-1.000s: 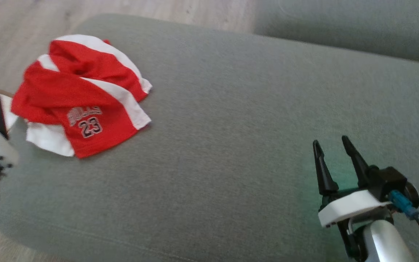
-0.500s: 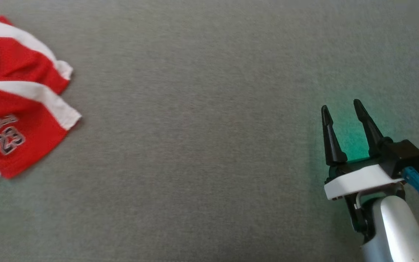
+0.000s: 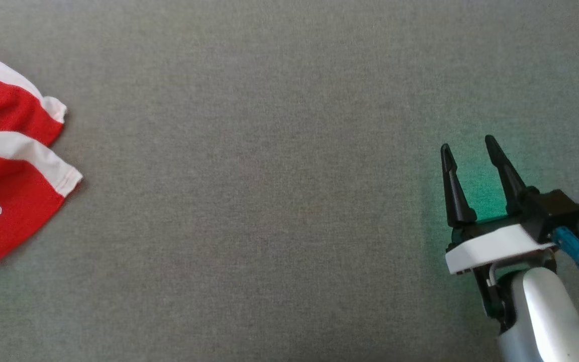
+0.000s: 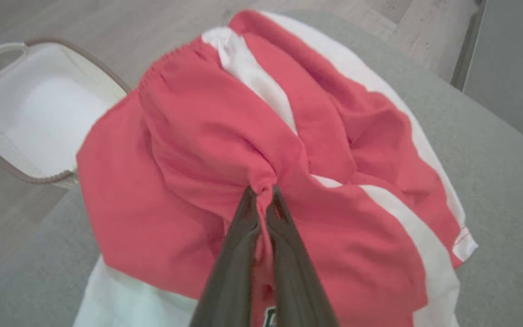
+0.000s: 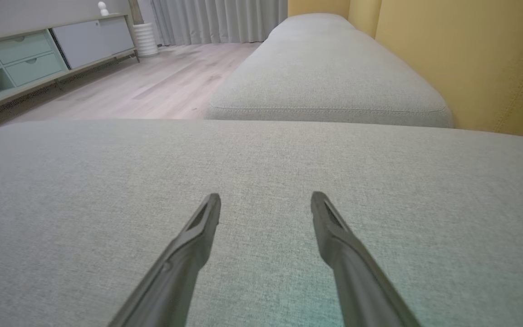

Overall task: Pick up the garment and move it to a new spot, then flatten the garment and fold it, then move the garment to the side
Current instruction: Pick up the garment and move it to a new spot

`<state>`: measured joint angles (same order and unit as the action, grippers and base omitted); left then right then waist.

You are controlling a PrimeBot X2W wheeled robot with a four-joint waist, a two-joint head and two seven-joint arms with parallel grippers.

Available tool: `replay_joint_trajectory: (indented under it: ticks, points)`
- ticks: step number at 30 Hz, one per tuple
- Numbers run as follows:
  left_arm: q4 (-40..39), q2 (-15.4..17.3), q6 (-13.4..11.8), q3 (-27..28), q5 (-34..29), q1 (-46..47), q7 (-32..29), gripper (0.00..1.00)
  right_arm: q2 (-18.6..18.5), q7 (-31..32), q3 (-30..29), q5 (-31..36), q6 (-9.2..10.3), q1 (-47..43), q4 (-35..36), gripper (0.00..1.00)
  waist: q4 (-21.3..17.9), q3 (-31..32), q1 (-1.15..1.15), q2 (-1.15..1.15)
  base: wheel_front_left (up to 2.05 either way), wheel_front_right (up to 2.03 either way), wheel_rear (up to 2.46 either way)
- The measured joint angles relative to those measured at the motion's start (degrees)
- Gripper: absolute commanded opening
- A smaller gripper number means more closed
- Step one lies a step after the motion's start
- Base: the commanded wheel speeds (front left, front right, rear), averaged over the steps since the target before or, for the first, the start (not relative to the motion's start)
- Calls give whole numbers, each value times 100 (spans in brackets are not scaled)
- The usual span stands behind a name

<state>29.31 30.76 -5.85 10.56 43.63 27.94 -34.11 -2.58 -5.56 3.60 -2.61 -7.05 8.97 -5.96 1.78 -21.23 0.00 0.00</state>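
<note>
While the left claw point(image 4: 261, 191) pinched the red garment point(image 4: 189, 150) numbered "23", the right claw point(image 3: 467, 143) stayed spread wide, well apart from it; the camera had shifted.

Grey woven seat cushion point(image 3: 279, 151), broad and flat, corners rounded. One garment point(image 3: 13, 166) lies on it, at the far left in the head view. It is red with white stripes, crumpled into folds, with the number 23 printed near one hem. The left wrist view puts it close to a corner of the cushion. Pale wood floor point(image 4: 61, 18) beyond that corner. White basket point(image 4: 25, 113), brown rim, stands on the floor just beside the cushion. Second grey cushion point(image 5: 329, 77) sits past the far edge.
</note>
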Motion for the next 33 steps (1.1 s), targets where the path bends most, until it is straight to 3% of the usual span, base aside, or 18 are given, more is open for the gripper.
replay_joint_trajectory:
  ticks: [8, 15, 23, 33]
  points:
    - [-690, 229, 413, -381, -188, 243, 193, 0, 0, -105, 135, -316, 0, -207, -297, 100, 128, 737, -1, 0, 0, 0, 0]
    - [-1662, 45, 634, -1068, -324, 1353, 164, 0, 0, -209, 270, -608, 0, -489, -608, 100, 200, 1526, -1, 0, 0, 0, 0]
    - [-2702, -1013, 717, -2053, -141, 2213, -166, 0, 1, -250, 303, -713, 0, -626, -710, 100, 68, 2119, -2, 0, 0, 0, 0]
    - [-2821, -2162, 901, -3214, 140, 1716, -147, 0, 1, -248, 236, -750, 0, -624, -684, 100, -450, 2110, 0, 0, 0, 0, 0]
